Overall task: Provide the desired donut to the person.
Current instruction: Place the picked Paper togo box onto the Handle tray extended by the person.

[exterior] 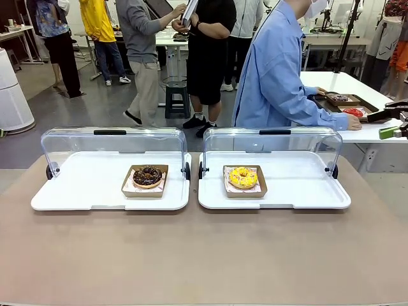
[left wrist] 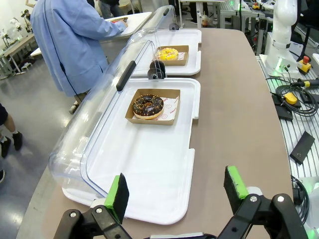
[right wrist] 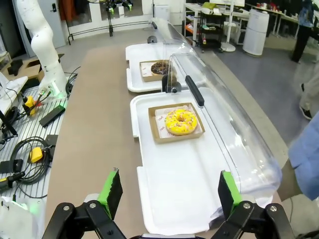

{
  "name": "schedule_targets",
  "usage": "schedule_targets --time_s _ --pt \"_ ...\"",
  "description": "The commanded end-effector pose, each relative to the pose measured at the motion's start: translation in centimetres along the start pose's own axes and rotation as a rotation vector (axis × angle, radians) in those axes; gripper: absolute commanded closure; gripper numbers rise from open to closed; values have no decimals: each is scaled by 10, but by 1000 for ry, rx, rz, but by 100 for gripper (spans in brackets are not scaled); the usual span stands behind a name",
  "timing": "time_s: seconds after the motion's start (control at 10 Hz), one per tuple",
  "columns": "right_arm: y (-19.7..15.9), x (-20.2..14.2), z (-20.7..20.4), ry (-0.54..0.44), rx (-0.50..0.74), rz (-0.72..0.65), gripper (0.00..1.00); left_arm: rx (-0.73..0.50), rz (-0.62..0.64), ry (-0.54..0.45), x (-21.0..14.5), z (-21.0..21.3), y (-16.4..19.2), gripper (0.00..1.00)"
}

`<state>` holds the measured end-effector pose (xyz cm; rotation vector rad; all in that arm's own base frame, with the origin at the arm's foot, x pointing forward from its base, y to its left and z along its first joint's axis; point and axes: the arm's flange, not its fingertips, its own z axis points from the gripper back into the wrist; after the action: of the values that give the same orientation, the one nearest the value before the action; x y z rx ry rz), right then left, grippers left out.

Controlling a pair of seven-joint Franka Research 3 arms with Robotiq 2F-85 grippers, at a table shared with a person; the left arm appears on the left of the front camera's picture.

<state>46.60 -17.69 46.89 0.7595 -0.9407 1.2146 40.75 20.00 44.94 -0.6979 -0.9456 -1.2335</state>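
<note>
A chocolate donut (exterior: 147, 176) (left wrist: 148, 105) (right wrist: 160, 67) sits in a brown paper tray on the left white tray (exterior: 76, 191). A yellow sprinkled donut (exterior: 243, 178) (right wrist: 180, 121) (left wrist: 167, 53) rests in its own paper tray on the right white tray (exterior: 306, 188). Both clear lids stand flipped open at the far side. The person (exterior: 280, 70) in a light blue shirt stands beyond the table, turned to a side table at the right. My left gripper (left wrist: 174, 191) is open clear of the near end of the left tray. My right gripper (right wrist: 169, 191) is open clear of the right tray's near end.
A white side table (exterior: 357, 108) at the far right holds a dark tray with more donuts, with the person's hand on it. Other people stand farther back. Cables and an arm base (left wrist: 284, 45) lie beside the brown tabletop (exterior: 204, 255).
</note>
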Motion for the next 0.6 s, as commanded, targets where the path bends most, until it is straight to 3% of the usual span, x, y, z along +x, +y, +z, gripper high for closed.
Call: schedule_targets --time_s 0.0,0.5 --pt "1 -1 0 -2 4 1 0 4 -4 -7 1 2 -1 0" --pt "1 -1 0 -2 4 1 0 4 -4 -7 1 2 -1 0"
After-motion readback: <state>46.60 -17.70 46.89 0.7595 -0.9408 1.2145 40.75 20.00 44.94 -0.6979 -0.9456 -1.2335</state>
